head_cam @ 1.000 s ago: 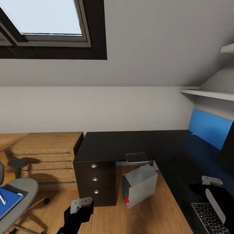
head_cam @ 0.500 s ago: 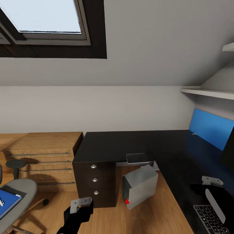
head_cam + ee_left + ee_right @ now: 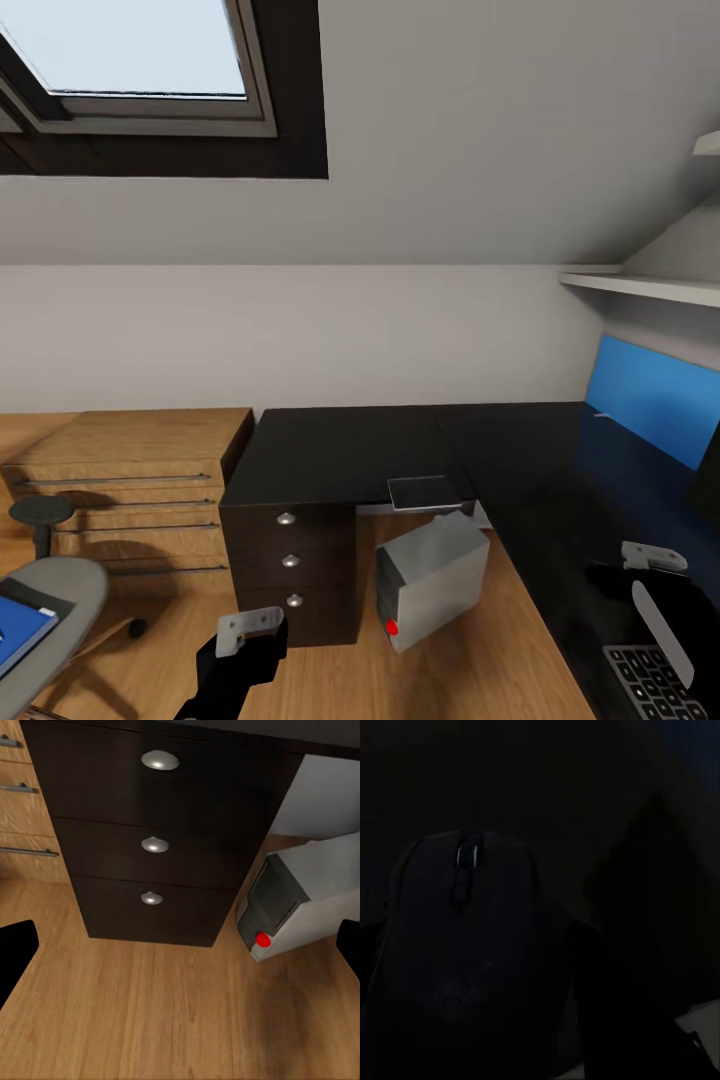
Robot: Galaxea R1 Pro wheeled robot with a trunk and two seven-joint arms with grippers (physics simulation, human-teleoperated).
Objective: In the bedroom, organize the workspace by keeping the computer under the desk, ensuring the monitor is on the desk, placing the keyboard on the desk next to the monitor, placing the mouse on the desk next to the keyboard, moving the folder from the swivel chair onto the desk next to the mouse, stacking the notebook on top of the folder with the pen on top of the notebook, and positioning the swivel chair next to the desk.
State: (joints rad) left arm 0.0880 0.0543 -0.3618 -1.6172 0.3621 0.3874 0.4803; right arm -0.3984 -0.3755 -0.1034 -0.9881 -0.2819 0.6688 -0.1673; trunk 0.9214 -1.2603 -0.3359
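From the head camera I see the desk (image 3: 400, 450) running along the grey wall and turning toward me on the right. Its three-drawer unit faces me, round silver knobs in a column. The computer (image 3: 432, 577) stands on the wooden floor under the desk, just beside the drawer unit, tilted — its red button low on the dark front panel. A small grey tray (image 3: 423, 491) juts out below the desktop edge above it.

Left gripper (image 3: 250, 632): held low over the floor in front of the drawers. In the left wrist view its two dark fingertips (image 3: 16, 949) sit at opposite edges of the frame, well apart, nothing between them; the drawers and the computer (image 3: 300, 904) lie ahead.

Right gripper (image 3: 652, 556): above the desktop near the right edge of the head view, close to the keyboard (image 3: 660, 682), whose corner shows at the lower right. The right wrist view is very dark. The mouse (image 3: 465, 937) sits directly before the camera with its scroll wheel visible — I cannot tell whether the fingers are clamped on it or apart.

The swivel chair (image 3: 60, 600) is at the lower left, well apart from the desk, with the folder (image 3: 20, 632) lying on its seat. A wooden drawer chest (image 3: 130, 490) stands beside the desk, the swivel chair's dark armrest (image 3: 40, 515) before it. A blue wall panel (image 3: 655, 400) lines the wall behind the desk's right wing.
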